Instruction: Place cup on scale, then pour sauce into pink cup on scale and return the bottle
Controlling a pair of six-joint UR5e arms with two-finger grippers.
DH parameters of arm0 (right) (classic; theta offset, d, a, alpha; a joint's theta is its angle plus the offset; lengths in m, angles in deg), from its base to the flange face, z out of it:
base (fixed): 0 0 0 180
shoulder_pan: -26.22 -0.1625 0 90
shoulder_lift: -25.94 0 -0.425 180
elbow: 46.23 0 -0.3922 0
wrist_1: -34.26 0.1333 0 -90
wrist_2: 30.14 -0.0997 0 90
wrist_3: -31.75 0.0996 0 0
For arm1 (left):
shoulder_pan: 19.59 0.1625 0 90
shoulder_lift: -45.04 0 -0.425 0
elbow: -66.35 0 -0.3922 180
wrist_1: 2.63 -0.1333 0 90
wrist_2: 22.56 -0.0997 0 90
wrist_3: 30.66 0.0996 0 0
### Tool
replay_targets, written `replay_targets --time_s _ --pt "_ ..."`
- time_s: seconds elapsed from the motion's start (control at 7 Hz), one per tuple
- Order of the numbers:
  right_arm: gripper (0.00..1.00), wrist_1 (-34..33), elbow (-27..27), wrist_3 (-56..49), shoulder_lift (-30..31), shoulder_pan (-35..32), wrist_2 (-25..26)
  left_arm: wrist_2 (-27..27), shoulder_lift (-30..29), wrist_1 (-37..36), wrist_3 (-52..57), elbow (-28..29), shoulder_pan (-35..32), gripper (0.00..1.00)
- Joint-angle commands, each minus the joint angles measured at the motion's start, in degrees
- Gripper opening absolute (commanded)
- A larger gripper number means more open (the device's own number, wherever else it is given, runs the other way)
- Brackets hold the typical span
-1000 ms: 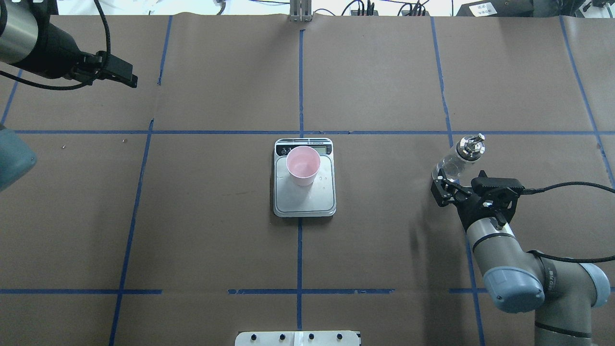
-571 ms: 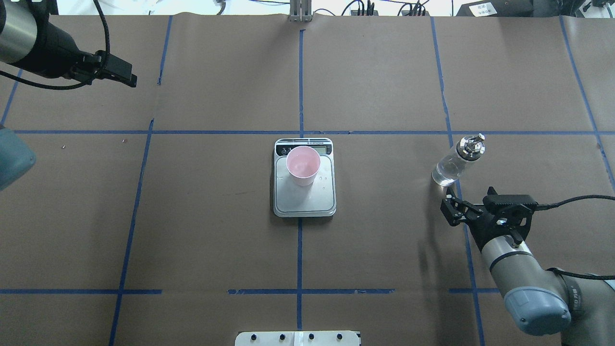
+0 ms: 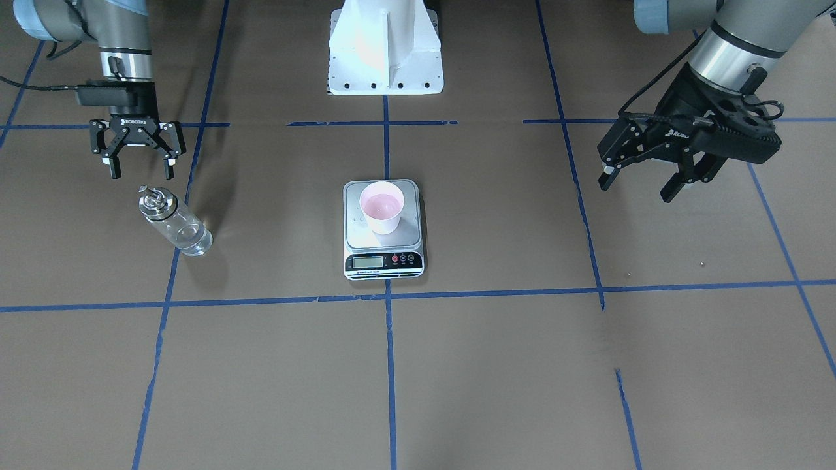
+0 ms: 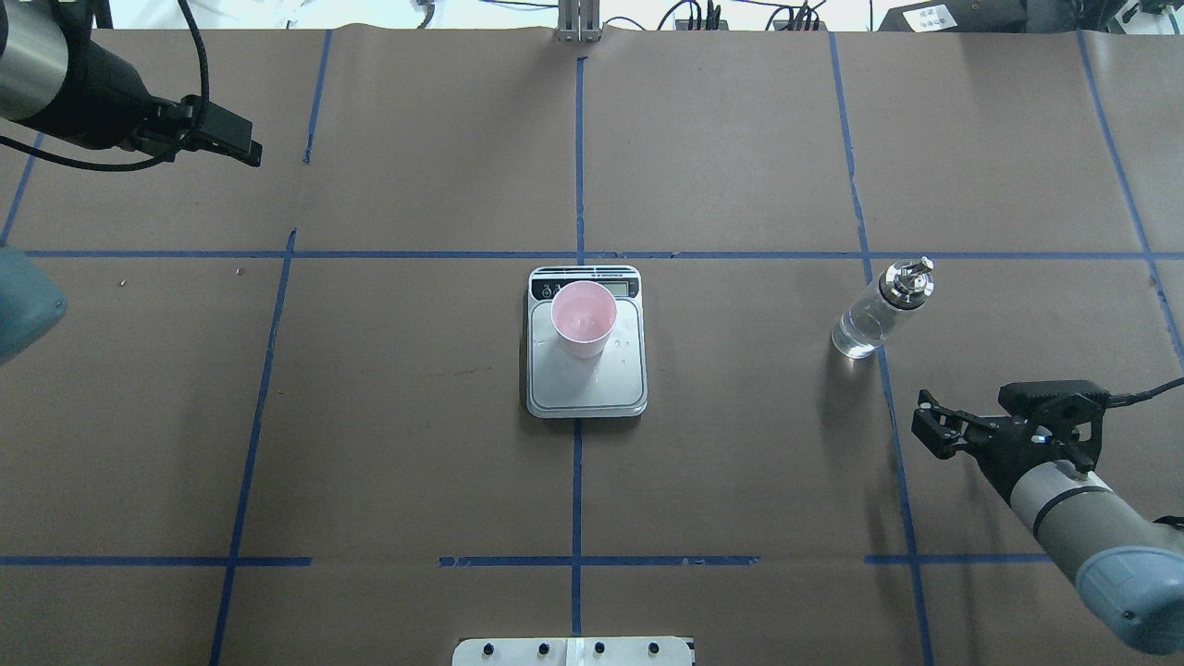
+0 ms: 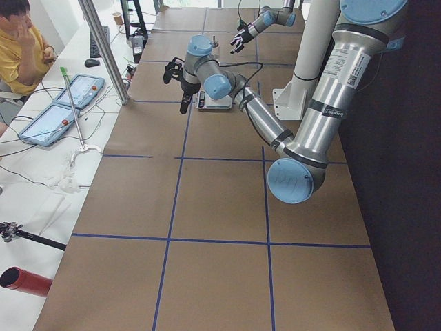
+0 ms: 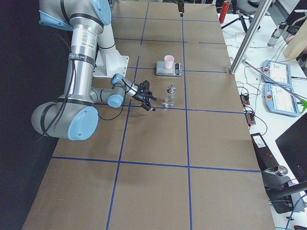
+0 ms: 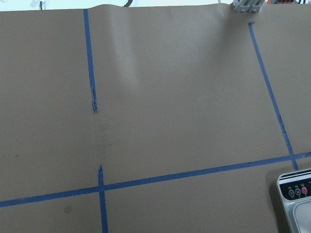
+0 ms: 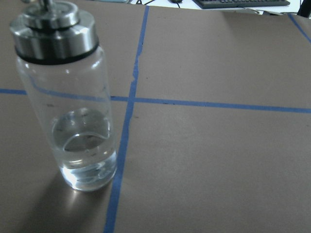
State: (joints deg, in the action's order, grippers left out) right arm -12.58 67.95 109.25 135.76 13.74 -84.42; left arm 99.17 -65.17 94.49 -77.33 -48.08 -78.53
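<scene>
The pink cup [image 4: 584,319] stands upright on the far half of the scale [image 4: 586,388], at the table's middle; they also show in the front view as cup [image 3: 381,205] and scale [image 3: 383,262]. A few droplets lie on the platform. The clear bottle [image 4: 868,322] with a silver cap stands free on the table to the right, a little clear liquid in its bottom [image 8: 85,160]. My right gripper [image 4: 928,427] is open and empty, nearer the robot than the bottle [image 3: 175,225]. My left gripper [image 3: 635,189] is open and empty, high at the far left.
The robot's white base plate [image 3: 385,65] is at the near middle edge. Blue tape lines [image 4: 578,481] cross the brown paper. The scale's corner [image 7: 296,194] shows in the left wrist view. An operator [image 5: 21,48] and tablets [image 5: 58,110] are beyond the table's far edge.
My right gripper has drawn back from the bottle's base toward the robot and to the right, leaving the bottle standing alone. The left arm, cup and scale have hardly moved.
</scene>
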Motion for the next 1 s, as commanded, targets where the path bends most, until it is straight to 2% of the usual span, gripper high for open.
replay_targets --time_s 0.0,0.14,0.29,0.43,0.71,0.86 --pt "1.00 4.21 -1.84 -10.04 0.93 -10.57 -13.24 0.00 0.61 0.00 0.09 0.08 0.05 1.00" --pt "1.00 4.21 -2.64 -16.78 0.23 -20.55 -26.18 0.09 1.22 -0.09 0.35 0.26 0.05 1.00" --pt "1.00 4.13 -5.08 -24.77 -1.26 -29.70 -36.49 0.09 2.10 0.00 1.05 0.61 0.14 1.00" --pt "1.00 3.86 -10.50 -33.64 -4.66 -39.54 -48.00 0.17 3.67 0.00 2.71 0.79 0.14 1.00" --pt "1.00 2.29 -26.81 -47.01 -14.31 -57.73 -69.28 0.09 5.44 0.00 9.29 1.83 -0.91 1.00" --pt "1.00 -1.98 -31.51 -54.74 -18.63 -63.66 -75.30 0.35 5.53 0.00 16.45 5.76 -3.35 1.00"
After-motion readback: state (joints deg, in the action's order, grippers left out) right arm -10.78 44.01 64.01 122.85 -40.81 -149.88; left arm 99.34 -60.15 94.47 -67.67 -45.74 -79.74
